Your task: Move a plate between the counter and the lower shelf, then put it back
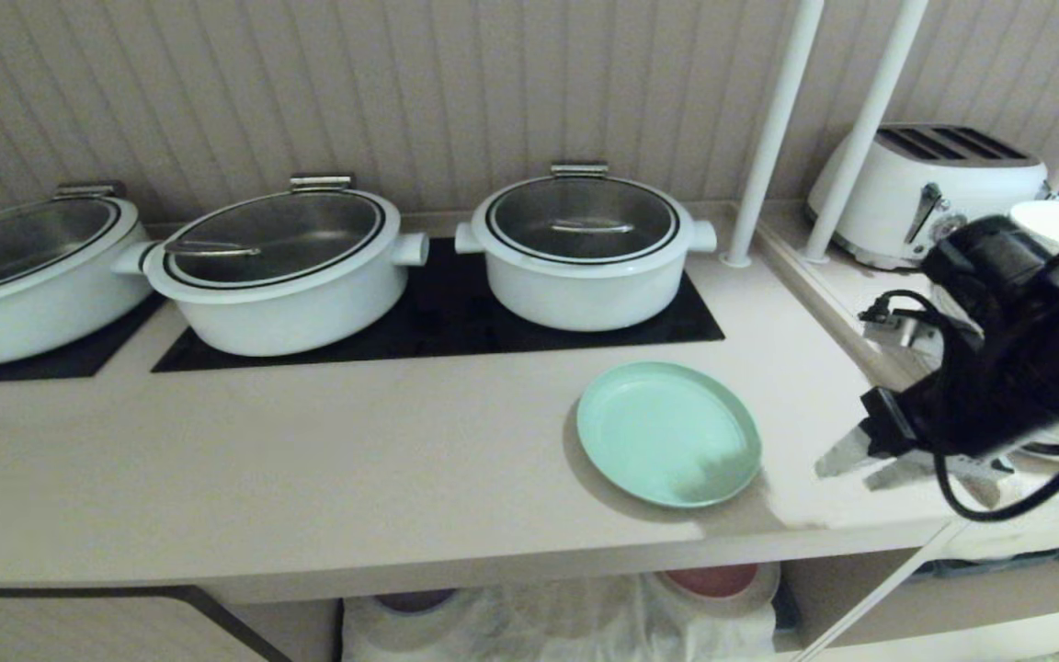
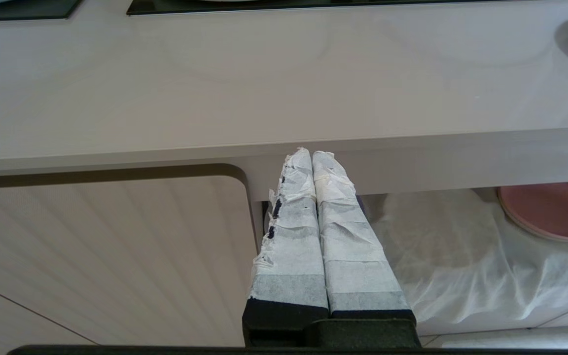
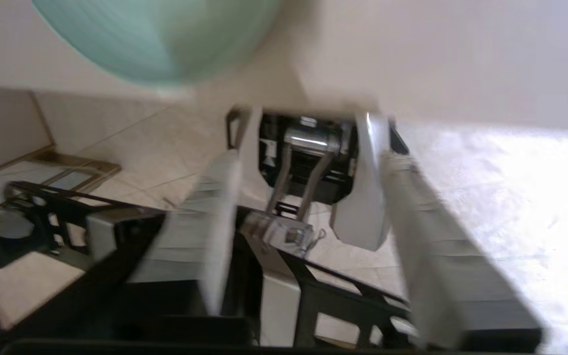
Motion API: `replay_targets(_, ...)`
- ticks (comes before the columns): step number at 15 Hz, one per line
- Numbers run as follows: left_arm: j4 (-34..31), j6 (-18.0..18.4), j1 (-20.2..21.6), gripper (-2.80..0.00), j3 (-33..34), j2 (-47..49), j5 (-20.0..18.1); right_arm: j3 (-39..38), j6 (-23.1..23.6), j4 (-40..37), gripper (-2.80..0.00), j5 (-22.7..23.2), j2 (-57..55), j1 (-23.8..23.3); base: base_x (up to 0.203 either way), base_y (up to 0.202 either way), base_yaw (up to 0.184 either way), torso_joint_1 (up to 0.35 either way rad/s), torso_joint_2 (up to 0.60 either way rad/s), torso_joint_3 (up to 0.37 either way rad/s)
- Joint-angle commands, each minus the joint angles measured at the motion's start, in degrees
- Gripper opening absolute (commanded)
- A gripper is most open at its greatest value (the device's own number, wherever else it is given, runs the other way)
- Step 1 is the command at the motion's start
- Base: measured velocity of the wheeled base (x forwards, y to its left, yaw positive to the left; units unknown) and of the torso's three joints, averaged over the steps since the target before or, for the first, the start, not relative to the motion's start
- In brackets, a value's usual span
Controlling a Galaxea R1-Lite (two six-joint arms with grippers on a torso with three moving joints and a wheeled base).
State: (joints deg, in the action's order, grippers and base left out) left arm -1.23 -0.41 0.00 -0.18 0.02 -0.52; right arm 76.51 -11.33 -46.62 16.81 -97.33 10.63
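my left gripper (image 2: 313, 157) hung below the counter (image 1: 355, 460) front, its fingers pressed together on nothing. the plate (image 1: 667, 432) lay flat on the counter near the front edge, in front of the right pot (image 1: 585, 248). my right gripper (image 1: 847, 460) stood just to the right of the plate, apart from it, its jaws parted and empty. it was the nearer one, and the plate lay to its left.

Kitchen: beige counter (image 1: 355, 460) with inset black cooktop panels (image 1: 438, 322) carrying three white lidded pots (image 1: 585, 253) along its back edge, white toaster (image 1: 925, 188) on the side ledge at the right, plates (image 1: 713, 581) on the shelf below.
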Motion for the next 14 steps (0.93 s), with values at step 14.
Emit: replay_targets(14, 0.00, -0.02, 0.00, -2.80, 0.01, -0.02, 0.00, -33.67, 0.02, 31.17, -2.80, -20.30, 37.51, 0.12, 0.000, 0.000, 0.000, 0.000, 0.00, 0.000)
